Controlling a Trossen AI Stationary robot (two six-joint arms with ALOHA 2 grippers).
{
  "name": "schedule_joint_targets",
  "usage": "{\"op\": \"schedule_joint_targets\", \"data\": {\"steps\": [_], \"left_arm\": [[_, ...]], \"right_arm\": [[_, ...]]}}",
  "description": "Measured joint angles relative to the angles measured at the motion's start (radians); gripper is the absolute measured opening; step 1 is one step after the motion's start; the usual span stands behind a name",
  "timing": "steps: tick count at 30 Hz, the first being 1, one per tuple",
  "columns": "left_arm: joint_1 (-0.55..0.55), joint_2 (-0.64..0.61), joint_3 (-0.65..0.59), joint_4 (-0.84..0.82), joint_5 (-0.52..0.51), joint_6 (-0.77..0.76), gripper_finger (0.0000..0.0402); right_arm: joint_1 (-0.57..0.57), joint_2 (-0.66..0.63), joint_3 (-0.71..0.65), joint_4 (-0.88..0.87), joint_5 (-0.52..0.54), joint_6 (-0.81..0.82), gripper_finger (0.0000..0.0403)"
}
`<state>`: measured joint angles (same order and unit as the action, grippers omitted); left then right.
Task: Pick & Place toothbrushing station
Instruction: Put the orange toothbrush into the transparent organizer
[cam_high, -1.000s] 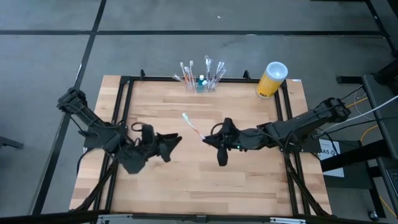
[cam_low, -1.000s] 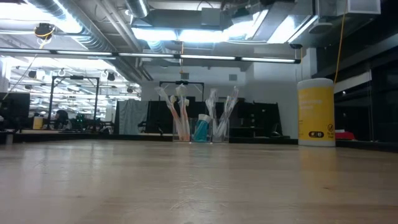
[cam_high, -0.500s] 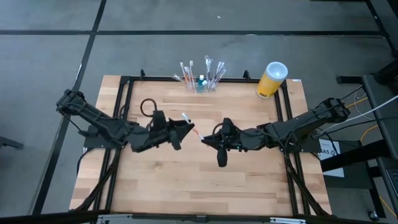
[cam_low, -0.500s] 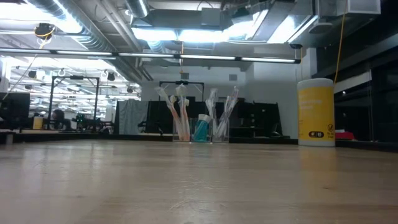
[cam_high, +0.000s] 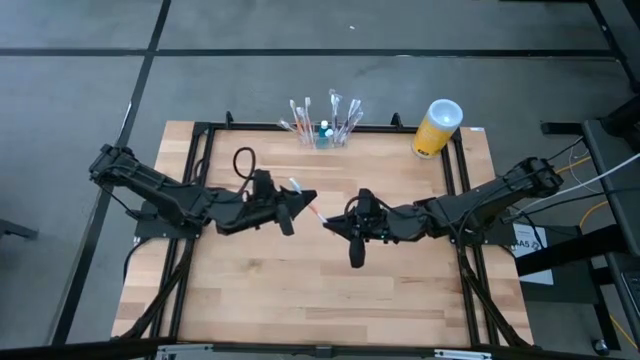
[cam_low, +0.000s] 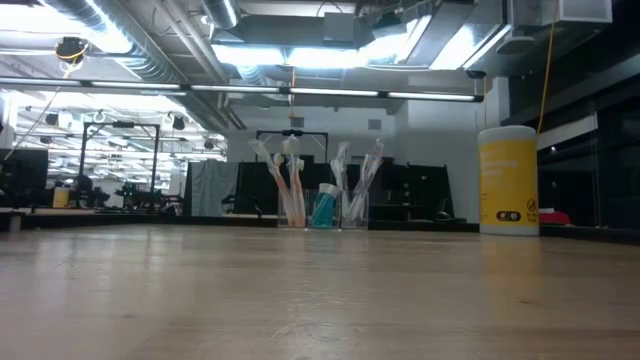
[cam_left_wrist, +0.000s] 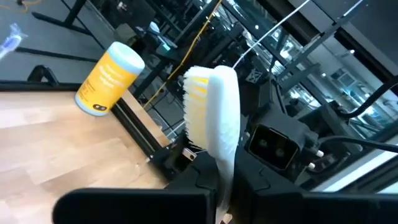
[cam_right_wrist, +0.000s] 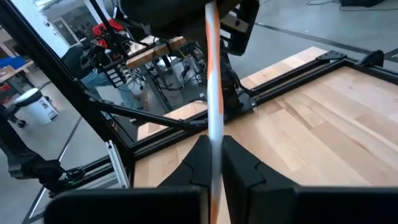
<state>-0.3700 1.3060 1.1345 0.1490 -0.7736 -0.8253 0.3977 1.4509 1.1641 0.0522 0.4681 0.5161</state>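
Observation:
A white toothbrush (cam_high: 318, 212) with orange markings hangs above the table's middle, and both grippers are shut on it. My left gripper (cam_high: 303, 203) comes in from the left; the bristle head (cam_high: 295, 184) sticks out past it toward the far edge. My right gripper (cam_high: 331, 222) comes in from the right at the other end. The toothbrushing station (cam_high: 322, 137), a clear holder with several brushes standing in it, rests on the table's far edge and shows in the low view (cam_low: 322, 212). Neither arm shows in the low view. My left gripper (cam_left_wrist: 224, 202) pinches the toothbrush's neck (cam_left_wrist: 222, 171) just below the bristle head between its two fingers, coming level from the table's left and lying across the brush. The head (cam_left_wrist: 208, 106) stands out beyond the fingers, clear of the table. My right gripper (cam_right_wrist: 212, 168) pinches the toothbrush's handle (cam_right_wrist: 213, 134) between its two fingers, coming roughly level from the table's right. The shaft runs on from the fingers to the left gripper (cam_right_wrist: 180, 12). The brush is lifted clear of the table.
A yellow cylinder with a white top (cam_high: 437, 127) stands at the far right corner, and also shows in the low view (cam_low: 508, 180). A black frame rail (cam_high: 200, 180) runs along the table's sides. Bare wooden tabletop (cam_high: 320, 290) lies toward the near edge.
My left gripper has swung from nearer the table's front toward the right and far edge, up to the toothbrush, rolling its wrist, and has shut on the brush just below its head. My right gripper has stayed in place, holding the brush.

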Motion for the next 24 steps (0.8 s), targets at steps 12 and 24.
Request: {"op": "schedule_joint_targets", "data": {"steps": [12, 24], "left_arm": [[0.0, -0.084, 0.004, -0.007, -0.076, 0.102, 0.0006], [0.12, -0.184, -0.002, -0.317, -0.177, 0.136, 0.0006]], "right_arm": [[-0.018, -0.003, -0.001, 0.237, 0.052, -0.181, 0.0036], [-0.079, -0.053, 0.003, 0.292, 0.1, -0.218, 0.017]]}}
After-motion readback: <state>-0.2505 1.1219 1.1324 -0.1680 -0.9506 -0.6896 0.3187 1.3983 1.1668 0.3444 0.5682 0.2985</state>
